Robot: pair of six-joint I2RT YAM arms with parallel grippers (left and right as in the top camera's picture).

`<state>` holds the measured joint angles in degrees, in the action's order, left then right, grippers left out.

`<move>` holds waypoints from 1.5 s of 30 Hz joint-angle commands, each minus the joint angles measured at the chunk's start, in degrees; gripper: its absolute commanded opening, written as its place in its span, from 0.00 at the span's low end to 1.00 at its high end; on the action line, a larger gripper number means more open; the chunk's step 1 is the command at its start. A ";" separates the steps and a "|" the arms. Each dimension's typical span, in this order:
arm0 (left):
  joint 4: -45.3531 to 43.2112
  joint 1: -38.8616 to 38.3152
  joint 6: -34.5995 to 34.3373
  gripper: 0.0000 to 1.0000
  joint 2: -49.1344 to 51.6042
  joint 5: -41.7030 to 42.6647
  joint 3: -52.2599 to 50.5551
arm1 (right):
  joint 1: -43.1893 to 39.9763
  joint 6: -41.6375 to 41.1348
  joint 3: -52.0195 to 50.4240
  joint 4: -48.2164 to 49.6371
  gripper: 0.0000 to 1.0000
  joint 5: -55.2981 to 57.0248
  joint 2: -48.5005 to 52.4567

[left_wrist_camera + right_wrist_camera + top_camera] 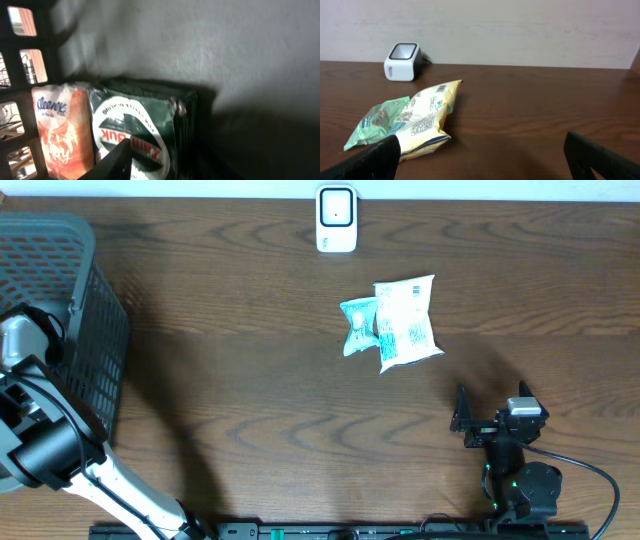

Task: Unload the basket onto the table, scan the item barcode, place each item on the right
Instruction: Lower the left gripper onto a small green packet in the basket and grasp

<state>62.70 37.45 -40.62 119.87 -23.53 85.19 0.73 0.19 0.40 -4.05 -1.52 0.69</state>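
Dark green Zam-Buk pouch [135, 130] stands inside the grey plastic mesh basket [100, 320], touching an orange Kleenex tissue pack [62, 130]. The left gripper [120, 165] is at the pouch; I cannot tell if it pinches, and it may snag both packs. Well right of the basket, the right gripper [480, 160] hangs spread.

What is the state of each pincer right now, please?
Left pincer: part open, by the green packet.
Right pincer: open, holding nothing.
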 commanded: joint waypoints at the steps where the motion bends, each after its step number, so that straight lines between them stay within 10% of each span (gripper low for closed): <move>1: 0.04 0.26 1.62 0.41 0.02 9.27 -0.33 | 0.44 -0.98 -0.09 -0.22 0.99 -0.11 -0.31; 16: 0.31 0.26 -5.84 0.73 -18.08 2.34 0.07 | 0.44 -0.98 -0.09 -0.24 0.99 -0.11 -0.31; 45: -7.91 0.13 -4.48 0.70 -17.44 18.23 -14.23 | 0.44 -0.98 -0.09 -0.22 0.99 -0.11 -0.31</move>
<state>55.88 37.76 -45.19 101.51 -7.49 71.94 0.73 0.21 0.40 -4.03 -1.52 0.69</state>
